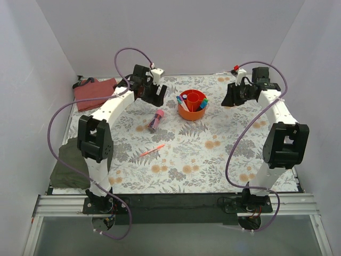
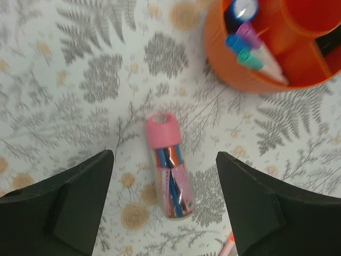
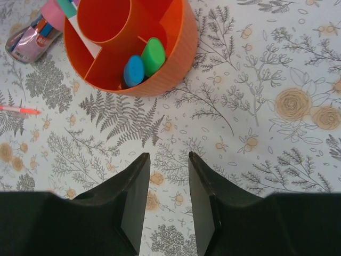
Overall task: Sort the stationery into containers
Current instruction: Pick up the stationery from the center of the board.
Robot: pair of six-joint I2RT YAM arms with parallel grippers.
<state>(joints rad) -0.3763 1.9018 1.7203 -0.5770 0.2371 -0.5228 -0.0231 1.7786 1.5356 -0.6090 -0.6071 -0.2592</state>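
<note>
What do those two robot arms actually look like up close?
Both the left arm and right arm are white curved segments with chunky black joint blocks. A looping purple cable trails each. The left gripper and right gripper have flat matte-black fingers.

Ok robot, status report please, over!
Left tool open, above pink tube. Right tool narrowly open, empty. Pink tube and orange-red pen lying outside orange cup. Nothing blocking.

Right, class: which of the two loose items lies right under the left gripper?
The pink tube, on its side, framed by the open left gripper above it. The thin orange pen lies apart, nearer the arm bases.
</note>
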